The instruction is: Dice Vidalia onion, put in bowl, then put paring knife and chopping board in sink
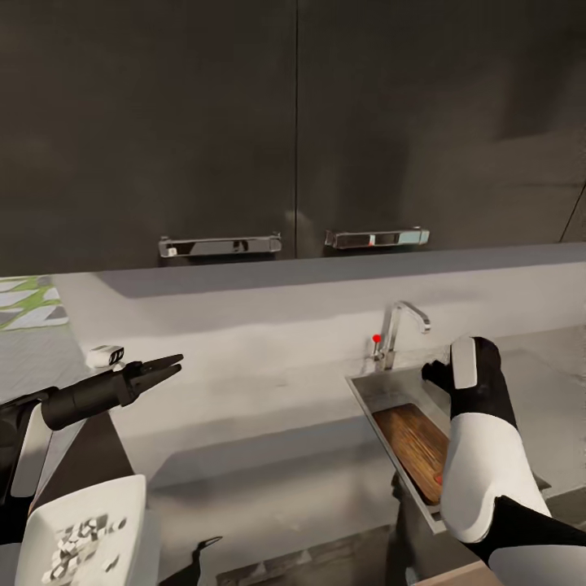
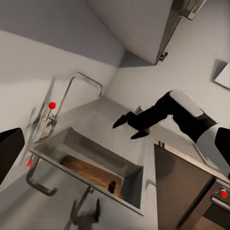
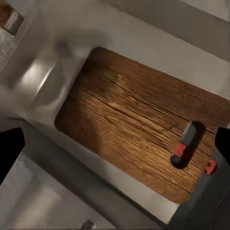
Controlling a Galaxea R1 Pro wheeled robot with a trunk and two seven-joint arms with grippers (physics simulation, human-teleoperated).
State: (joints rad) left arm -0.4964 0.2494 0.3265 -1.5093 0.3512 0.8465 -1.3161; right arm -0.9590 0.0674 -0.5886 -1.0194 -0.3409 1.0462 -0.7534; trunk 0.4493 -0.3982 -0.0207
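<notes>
One dark brown wood-grain chopping board (image 3: 139, 132), rounded corners, inside sink (image 1: 368, 389)

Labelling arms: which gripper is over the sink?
The right gripper, hanging above the sink holding the chopping board; the left gripper is over bare countertop.

A pale grey countertop (image 1: 268, 407) runs along under the dark wall cabinets. Set into it at the right is the steel sink (image 1: 382, 389), its chrome tap (image 1: 401, 324) rising at the far edge. The chopping board (image 1: 415, 448) lies flat in the basin. At the near left a white bowl (image 1: 89, 525) holds what looks like diced onion (image 1: 81, 544).
</notes>
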